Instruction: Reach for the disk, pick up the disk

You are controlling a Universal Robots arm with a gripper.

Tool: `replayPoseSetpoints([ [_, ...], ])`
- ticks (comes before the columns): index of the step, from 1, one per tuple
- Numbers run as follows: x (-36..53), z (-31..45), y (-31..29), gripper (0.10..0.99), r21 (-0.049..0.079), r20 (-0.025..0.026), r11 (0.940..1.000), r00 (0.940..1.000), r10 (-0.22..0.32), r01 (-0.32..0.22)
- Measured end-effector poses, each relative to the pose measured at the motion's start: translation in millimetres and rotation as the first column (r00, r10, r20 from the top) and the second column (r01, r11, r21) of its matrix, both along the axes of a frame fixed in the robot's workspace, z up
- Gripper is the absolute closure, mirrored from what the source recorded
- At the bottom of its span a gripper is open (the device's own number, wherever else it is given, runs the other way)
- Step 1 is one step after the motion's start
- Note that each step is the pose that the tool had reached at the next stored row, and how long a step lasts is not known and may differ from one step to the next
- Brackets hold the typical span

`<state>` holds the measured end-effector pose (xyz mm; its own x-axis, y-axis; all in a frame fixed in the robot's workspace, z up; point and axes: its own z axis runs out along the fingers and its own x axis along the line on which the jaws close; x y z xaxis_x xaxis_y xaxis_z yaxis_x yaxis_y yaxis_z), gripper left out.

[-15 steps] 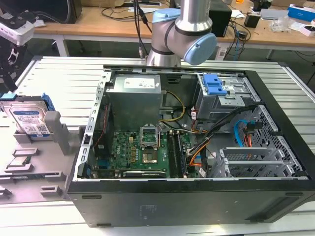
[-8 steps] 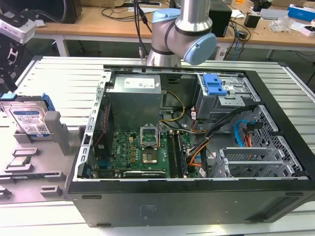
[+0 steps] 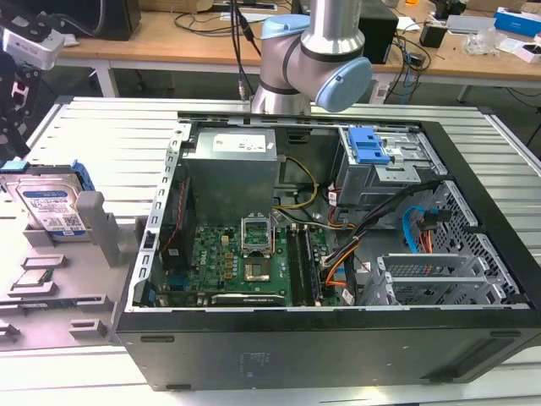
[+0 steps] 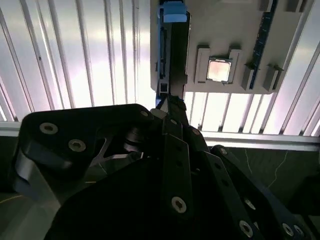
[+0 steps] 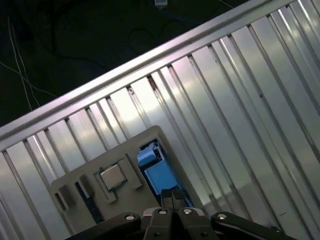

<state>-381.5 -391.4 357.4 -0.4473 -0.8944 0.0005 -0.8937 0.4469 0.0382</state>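
**A:** where's the disk (image 3: 52, 207) sitting?

**B:** Propped at a tilt in the grey holder (image 3: 95, 227) on the slatted table (image 3: 110, 127), at the exterior view's left. Silver, white-and-blue label, blue caddy round it.

**A:** gripper (image 4: 171, 104) got it?

**B:** It's right above the disk's edge, but clamped or loose, can't tell. Its own dark body blocks that.

My arm (image 3: 331, 21) shows at the top centre of the exterior view as a silver tube running into a fat grey joint (image 3: 296, 63) with round pale blue caps (image 3: 345, 85). In the second wrist view I see the gripper (image 4: 168, 106) in matte black. Its flat links (image 4: 220, 175) fan from a narrow middle bar, pinned by small silver screws (image 4: 178, 203), beside a rounded black body (image 4: 100, 120) carrying two more.
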Motion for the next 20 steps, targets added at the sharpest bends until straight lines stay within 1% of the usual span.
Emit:
replayPoseSetpoints([
  [2,0.0,0.0,0.0,0.980,0.000,0.0000,0.9986,0.9986,0.052,-0.052],
  [4,0.0,0.0,0.0,0.980,0.000,0.0000,0.9947,0.9947,0.103,-0.103],
  [7,0.0,0.0,0.0,0.980,0.000,-0.0001,0.9899,0.9899,0.142,-0.142],
  [8,0.0,0.0,0.0,0.980,0.000,0.0000,0.9877,0.9877,0.156,-0.156],
  [10,0.0,0.0,0.0,0.980,0.000,0.0000,0.9802,0.9802,0.198,-0.198],
  [12,0.0,0.0,0.0,0.980,0.000,0.0001,0.9660,0.9660,0.259,-0.259],
  [13,0.0,0.0,0.0,0.980,0.000,-0.0001,0.9607,0.9607,0.277,-0.277],
  [14,0.0,0.0,0.0,0.980,0.000,0.0000,0.9520,0.9520,0.306,-0.306],
  [16,0.0,0.0,0.0,0.980,0.000,0.0000,0.9439,0.9439,0.330,-0.330],
  [20,0.0,0.0,0.0,0.980,0.000,0.0000,0.9100,0.9100,0.415,-0.415],
])
